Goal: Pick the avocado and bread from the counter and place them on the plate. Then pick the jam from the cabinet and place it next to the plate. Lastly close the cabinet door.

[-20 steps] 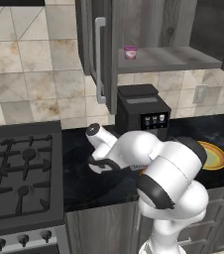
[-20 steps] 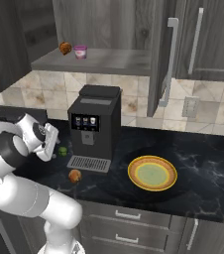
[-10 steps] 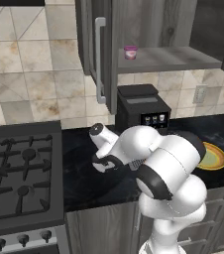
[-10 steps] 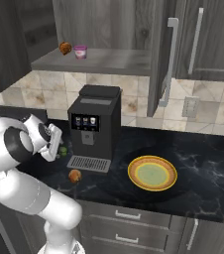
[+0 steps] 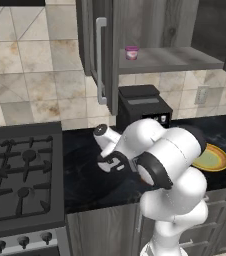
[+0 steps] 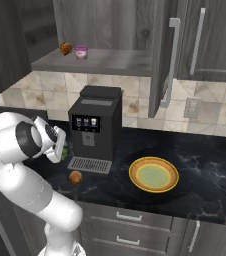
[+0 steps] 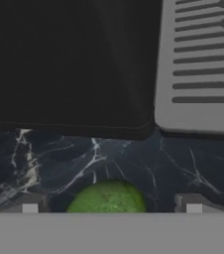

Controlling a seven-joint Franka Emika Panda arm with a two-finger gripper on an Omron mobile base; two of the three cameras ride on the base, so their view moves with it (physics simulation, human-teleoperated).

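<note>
Avocado (image 7: 106,196) on the black worktop (image 7: 134,163), centred between the two fingertips (image 7: 29,204) of the gripper (image 7: 109,207); jaws wide apart, empty, straddling it beside the coffee machine's drip tray (image 7: 200,64).

— What sort of room is this?
— A home kitchen: gas stove (image 5: 20,180), black marbled counter (image 6: 205,165), tiled backsplash (image 5: 30,80).
— Anything else?
— Grey wall cabinets (image 6: 110,25), a coffee machine (image 6: 92,127), drawers (image 6: 130,225) beneath.
</note>
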